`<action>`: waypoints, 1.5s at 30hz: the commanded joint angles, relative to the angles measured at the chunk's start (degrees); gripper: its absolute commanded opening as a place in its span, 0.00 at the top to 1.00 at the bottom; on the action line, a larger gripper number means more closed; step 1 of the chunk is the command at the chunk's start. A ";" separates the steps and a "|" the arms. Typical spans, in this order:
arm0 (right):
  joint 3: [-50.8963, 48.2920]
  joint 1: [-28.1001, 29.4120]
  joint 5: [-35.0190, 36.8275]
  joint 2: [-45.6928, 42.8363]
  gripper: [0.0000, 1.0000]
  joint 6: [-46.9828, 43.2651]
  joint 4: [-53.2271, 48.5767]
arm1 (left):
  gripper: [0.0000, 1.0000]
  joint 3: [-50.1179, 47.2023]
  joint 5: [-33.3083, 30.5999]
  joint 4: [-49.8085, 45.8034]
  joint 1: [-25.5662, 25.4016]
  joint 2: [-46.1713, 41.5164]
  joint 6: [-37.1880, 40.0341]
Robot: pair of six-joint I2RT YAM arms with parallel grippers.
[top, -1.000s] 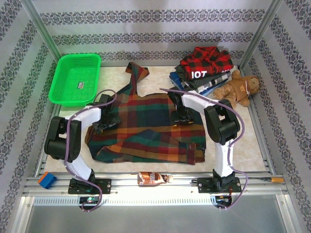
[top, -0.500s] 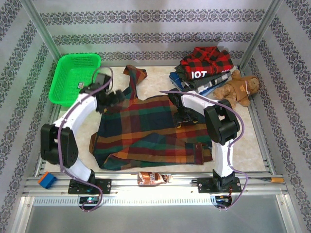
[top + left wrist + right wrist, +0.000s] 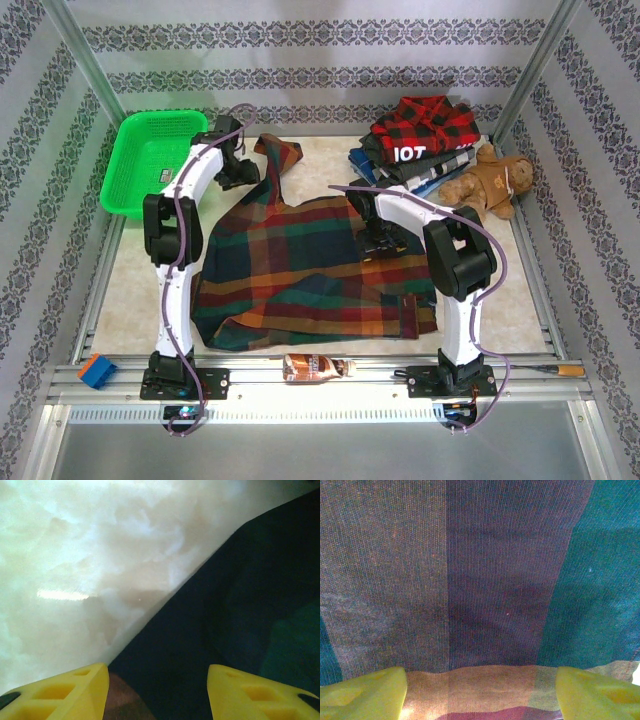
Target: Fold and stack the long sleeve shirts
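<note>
1. Swung left gripper (image 3: 238, 172) from 8 to 11 o'clock, now half-spread astride plaid shirt (image 3: 300, 265) edge.
2. Kept right gripper (image 3: 380, 243) spread, low over shirt at bench (image 3: 320, 163) centre.
3. Probably readies sleeve fold inward.

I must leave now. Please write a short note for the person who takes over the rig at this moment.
Left gripper: open, over the far left edge of the plaid shirt; nothing gripped.
Right gripper: open, low over the shirt's right side.
Plaid shirt: spread on the table, one sleeve folded in, the other pointing to the back.
Done: stack of folded shirts at back right, beside the teddy bear.
Left: fold the plaid shirt and put it on the stack.
</note>
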 commanded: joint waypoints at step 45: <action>12.87 -8.55 -9.51 2.45 0.23 2.27 1.75 | 0.99 18.82 -9.86 -7.67 -3.53 12.51 10.40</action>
